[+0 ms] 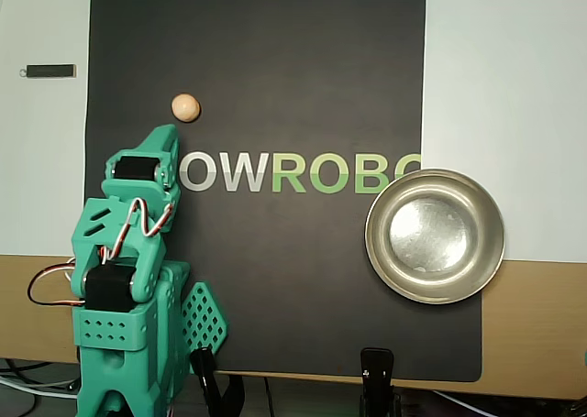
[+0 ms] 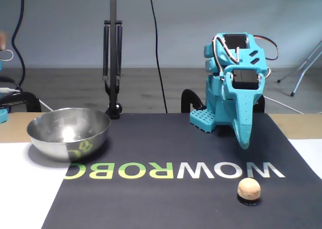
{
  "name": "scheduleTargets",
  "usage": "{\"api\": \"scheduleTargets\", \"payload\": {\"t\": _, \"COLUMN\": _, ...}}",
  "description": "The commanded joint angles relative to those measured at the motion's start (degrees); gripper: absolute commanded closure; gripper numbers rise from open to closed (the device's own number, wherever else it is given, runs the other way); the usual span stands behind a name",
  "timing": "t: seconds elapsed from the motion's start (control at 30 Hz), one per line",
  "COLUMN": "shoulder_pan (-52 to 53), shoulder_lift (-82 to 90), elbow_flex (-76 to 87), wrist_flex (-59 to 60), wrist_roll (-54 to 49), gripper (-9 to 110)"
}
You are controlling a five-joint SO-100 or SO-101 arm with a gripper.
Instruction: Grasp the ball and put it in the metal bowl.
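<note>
In the fixed view, the ball (image 2: 249, 188) is the nearest thing. It rests on the dark mat (image 2: 166, 153), well in from the mat's near edge and toward its right side, just in front of the big printed letters (image 2: 173, 170). Nothing touches it. A little farther back hangs the end effector (image 2: 243, 140), folded down from the turquoise arm (image 2: 234, 83) with its tip pointing at the mat. It is empty, its fingers seem pressed together, and there is a clear gap between the tip and the ball.

The metal bowl (image 2: 69, 132) stands farther away, at the left edge of the mat, and nothing is in it. In the overhead view the same bowl (image 1: 435, 235) sits on the right edge of the mat, partly over the pale tabletop (image 1: 514, 115), well apart from the ball (image 1: 185, 107).

The step in hand appears to be the reach. To do it well, the arm should probably open its fingers before it goes down, then come straight over the ball so that one finger passes on each side. A smooth sphere is likely to roll if one finger touches it first, so the closing should be slow and centred.
</note>
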Motion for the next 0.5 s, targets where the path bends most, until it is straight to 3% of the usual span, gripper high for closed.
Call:
{"api": "scheduleTargets", "payload": {"t": 0.0, "shoulder_pan": -0.18, "shoulder_lift": 3.43, "elbow_flex": 1.76, "wrist_flex": -0.44, "wrist_roll": -0.09, "gripper": 101}}
{"api": "scheduleTargets", "payload": {"t": 0.47, "shoulder_pan": 0.18, "shoulder_lift": 3.43, "elbow_flex": 1.85, "wrist_flex": -0.44, "wrist_roll": 0.26, "gripper": 101}}
